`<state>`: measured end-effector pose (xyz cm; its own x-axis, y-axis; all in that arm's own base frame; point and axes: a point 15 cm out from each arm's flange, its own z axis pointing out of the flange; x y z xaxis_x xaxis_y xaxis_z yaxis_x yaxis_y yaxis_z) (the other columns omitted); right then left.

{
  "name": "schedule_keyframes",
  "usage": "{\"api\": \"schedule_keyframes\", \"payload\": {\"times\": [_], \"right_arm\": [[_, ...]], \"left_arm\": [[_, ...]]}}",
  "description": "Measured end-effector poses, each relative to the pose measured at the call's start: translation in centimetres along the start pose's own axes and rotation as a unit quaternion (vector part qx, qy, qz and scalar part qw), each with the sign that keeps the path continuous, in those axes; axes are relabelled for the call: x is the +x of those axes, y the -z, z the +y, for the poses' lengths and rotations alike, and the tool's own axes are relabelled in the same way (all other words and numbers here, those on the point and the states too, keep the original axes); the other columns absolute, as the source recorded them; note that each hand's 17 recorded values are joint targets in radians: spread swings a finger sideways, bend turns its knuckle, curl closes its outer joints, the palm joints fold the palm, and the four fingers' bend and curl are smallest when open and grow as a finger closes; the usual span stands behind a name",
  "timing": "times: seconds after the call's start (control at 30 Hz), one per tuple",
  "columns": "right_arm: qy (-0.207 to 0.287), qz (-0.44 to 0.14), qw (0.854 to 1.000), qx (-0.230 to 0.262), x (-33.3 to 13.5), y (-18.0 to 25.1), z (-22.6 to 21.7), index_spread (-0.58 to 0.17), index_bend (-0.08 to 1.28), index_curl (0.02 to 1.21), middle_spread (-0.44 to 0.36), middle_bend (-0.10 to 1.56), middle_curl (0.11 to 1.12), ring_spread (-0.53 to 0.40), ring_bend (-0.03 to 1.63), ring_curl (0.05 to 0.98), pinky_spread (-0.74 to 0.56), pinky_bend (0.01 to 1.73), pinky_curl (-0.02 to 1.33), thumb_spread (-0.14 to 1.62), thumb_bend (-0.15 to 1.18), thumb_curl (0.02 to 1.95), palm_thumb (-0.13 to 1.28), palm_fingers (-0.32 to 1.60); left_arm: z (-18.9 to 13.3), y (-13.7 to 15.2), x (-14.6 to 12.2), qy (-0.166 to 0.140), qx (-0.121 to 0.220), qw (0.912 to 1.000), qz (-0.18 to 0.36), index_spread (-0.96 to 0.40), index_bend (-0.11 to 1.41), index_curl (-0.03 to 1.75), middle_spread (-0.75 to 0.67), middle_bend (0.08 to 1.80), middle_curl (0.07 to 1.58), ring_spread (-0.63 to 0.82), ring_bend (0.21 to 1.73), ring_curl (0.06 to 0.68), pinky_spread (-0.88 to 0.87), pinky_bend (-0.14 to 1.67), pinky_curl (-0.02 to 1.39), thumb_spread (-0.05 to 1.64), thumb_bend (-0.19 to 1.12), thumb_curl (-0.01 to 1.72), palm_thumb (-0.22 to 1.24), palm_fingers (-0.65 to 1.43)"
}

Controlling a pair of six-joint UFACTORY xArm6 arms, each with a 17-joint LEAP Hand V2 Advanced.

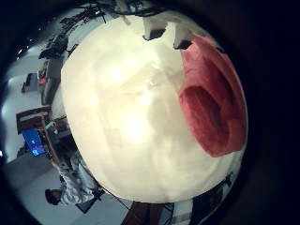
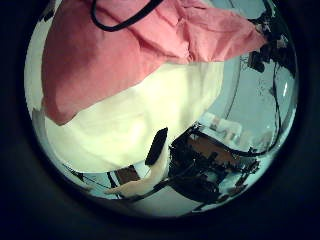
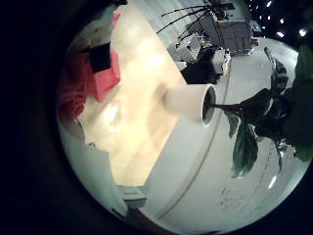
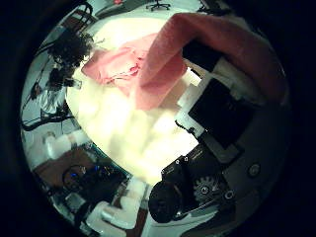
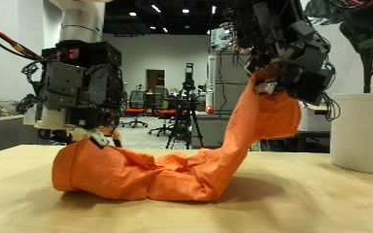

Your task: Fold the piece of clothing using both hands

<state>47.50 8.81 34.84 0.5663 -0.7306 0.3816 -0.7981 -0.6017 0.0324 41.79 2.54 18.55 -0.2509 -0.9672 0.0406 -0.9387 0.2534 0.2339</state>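
Garment (image 5: 161, 170), orange-pink cloth, lies bunched on the light wood worktop (image 5: 303, 209), w/ one end pulled up in a column to the right robot hand (image 5: 288, 73). You see this hand above the worktop, fingers curled on the raised edge of the cloth; in the right thumb side palm view the fabric (image 4: 173, 59) drapes directly over its black-white fingers (image 4: 212, 94), so it pinches the cloth. I judge it holds the edge high so that the edge can be carried over the rest for the fold.

Left robot hand (image 5: 77, 92) is low at the other end of the heap, just above or touching it; whether its fingers grip the cloth you cannot tell, they are hidden behind the bulge. Left thumb side palm view shows the cloth (image 2: 130, 45) very close to that palm. Probably it anchors this end while the other side lifts.

White plant pot (image 5: 362, 131) stands on the worktop beyond the right robot hand, apart from the cloth.
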Motion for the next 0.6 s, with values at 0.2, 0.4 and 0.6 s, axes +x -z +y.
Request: {"api": "schedule_keyframes", "payload": {"times": [0.2,0.4,0.6], "right_arm": [[0.041,0.005,0.999,0.033,-3.9,2.6,-3.1,-0.241,1.07,0.83,-0.146,1.23,0.82,-0.230,1.30,0.701,-0.33,1.20,0.72,1.02,-0.01,0.77,1.09,1.10],[0.091,0.022,0.993,0.070,-8.0,4.8,-7.0,-0.242,1.06,0.83,-0.147,1.22,0.83,-0.232,1.30,0.706,-0.33,1.20,0.72,1.02,-0.01,0.78,1.08,1.10],[0.141,0.048,0.983,0.109,-11.7,5.9,-10.7,-0.242,1.06,0.83,-0.148,1.21,0.83,-0.231,1.29,0.710,-0.34,1.20,0.72,1.03,-0.01,0.79,1.07,1.11]], "left_arm": [[0.0,-0.3,0.1,0.000,0.000,1.0000,0.003,-0.04,0.16,0.32,0.19,0.18,0.29,0.45,0.47,0.226,0.50,0.25,0.33,1.02,-0.02,0.29,0.24,-0.01],[0.2,0.4,-0.1,0.006,0.010,0.9999,0.005,-0.04,0.16,0.32,0.19,0.18,0.29,0.45,0.48,0.229,0.50,0.26,0.33,1.03,-0.02,0.29,0.24,-0.01],[1.9,2.6,-3.8,0.045,0.040,0.9981,0.016,-0.04,0.16,0.31,0.18,0.19,0.30,0.44,0.48,0.230,0.50,0.26,0.32,1.03,-0.02,0.29,0.24,0.00]]}}
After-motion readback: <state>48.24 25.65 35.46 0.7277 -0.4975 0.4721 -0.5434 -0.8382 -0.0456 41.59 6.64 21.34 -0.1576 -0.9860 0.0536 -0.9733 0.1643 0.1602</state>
